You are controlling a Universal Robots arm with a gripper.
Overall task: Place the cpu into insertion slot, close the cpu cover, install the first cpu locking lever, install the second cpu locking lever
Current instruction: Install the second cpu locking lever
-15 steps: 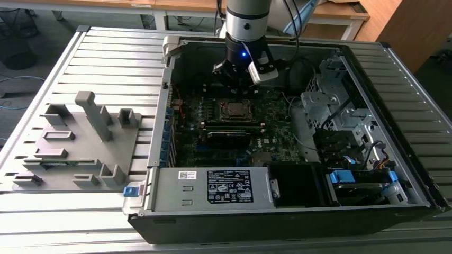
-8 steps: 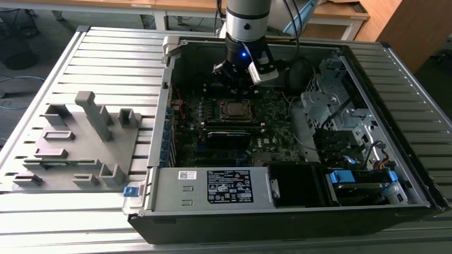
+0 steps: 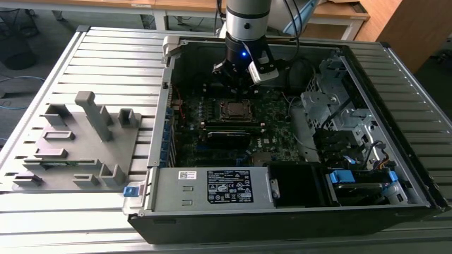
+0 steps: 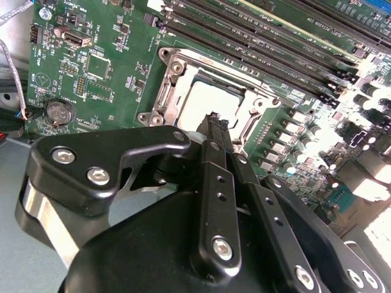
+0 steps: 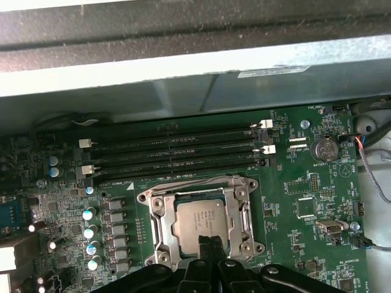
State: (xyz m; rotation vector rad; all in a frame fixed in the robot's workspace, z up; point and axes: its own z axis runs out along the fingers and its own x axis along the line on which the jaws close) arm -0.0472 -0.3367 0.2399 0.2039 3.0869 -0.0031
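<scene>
- The gripper (image 3: 237, 79) is hanging inside the open computer case (image 3: 395, 174), right above the circuit board (image 3: 279, 124), on the far side of the socket in the exterior view.
- In both wrist views the two black fingers (image 5: 211, 253) are sitting pressed together with no gap between them and nothing held; their tips are hovering just over the near edge of the socket.
- The cpu (image 5: 200, 223) is already lying flat in the insertion slot (image 5: 160, 241), grey metal top facing up. It's square, so no real long axis, and its edges are lining up with the socket rim.
- In the second wrist view the cpu (image 4: 211, 102) is glaring bright, with the fingertips (image 4: 215, 125) overlapping its edge.
- The cpu cover (image 5: 198, 186) is lying down around the chip as a silver frame, the chip showing through its cut-out. Can't tell whether the levers are latched.
- The memory slots (image 5: 177, 155) are running as long black strips parallel to one side of the socket, just beside it.
- A grey fixture tray (image 3: 78, 143) is sitting on the slatted table (image 3: 106, 53), on the exterior view's left of the case.
</scene>
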